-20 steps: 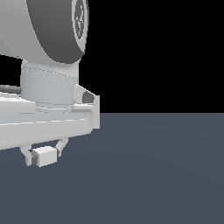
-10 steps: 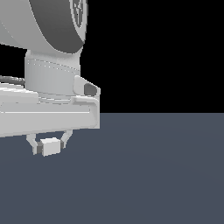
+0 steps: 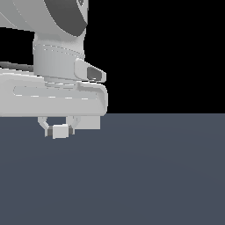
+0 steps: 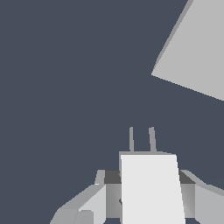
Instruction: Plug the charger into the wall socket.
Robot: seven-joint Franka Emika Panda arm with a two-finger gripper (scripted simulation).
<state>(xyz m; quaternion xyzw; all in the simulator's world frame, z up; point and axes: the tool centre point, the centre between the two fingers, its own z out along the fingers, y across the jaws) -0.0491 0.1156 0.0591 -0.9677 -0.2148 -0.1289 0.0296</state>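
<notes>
Wrist view: pincer clamped on both sides of charger.

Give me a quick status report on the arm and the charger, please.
Gripper shut on charger, prongs pointing forward. Wall socket partly in wrist view, off to one side of prongs, not aligned. Nothing visible between them.

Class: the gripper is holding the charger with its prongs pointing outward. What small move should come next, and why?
Probably a small turn and shift that lines the prongs up with the wall socket. In the wrist view the gripper is shut on the charger, whose two prongs point across bare floor, while the socket plate sits apart, off to one side and angled, with its slots out of view.
</notes>
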